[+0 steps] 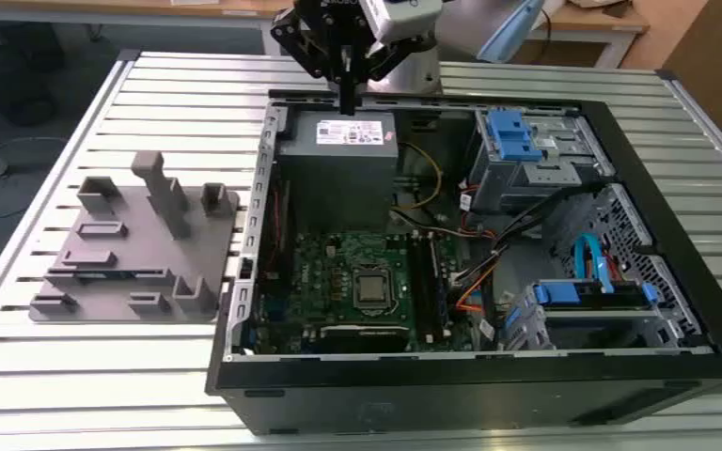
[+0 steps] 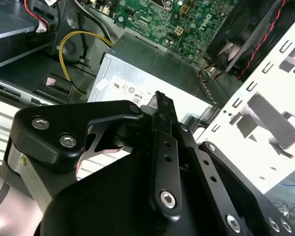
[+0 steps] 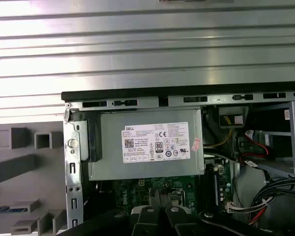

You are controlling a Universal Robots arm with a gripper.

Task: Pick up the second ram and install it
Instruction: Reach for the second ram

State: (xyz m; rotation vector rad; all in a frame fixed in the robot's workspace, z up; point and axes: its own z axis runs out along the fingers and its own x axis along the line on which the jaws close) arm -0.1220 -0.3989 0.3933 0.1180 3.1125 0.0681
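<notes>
My gripper (image 1: pixel 347 101) hangs over the back edge of the open computer case (image 1: pixel 251 235), just above the grey power supply (image 1: pixel 338 155). Its fingers are shut, and I see nothing between them. In both wrist views the black fingers (image 3: pixel 148 216) point down at the power supply (image 3: pixel 147 147) and the green motherboard (image 2: pixel 187 22). The second ram (image 1: pixel 108 274) appears as a thin dark strip with bluish marks. It lies in a slot of the grey fixture block (image 1: pixel 135 244), on the exterior view's left, far from the gripper. A bluish strip (image 3: pixel 0 209) shows in the fixture in the first wrist view.
The case lies open on a slatted metal table (image 1: pixel 110 94). Inside are the motherboard (image 1: pixel 354 277), memory slots (image 1: pixel 434 282), cables (image 1: pixel 487 254) and blue-tabbed drive bays (image 1: pixel 525 141). The fixture's upright posts (image 1: pixel 166 193) stand beside the case wall.
</notes>
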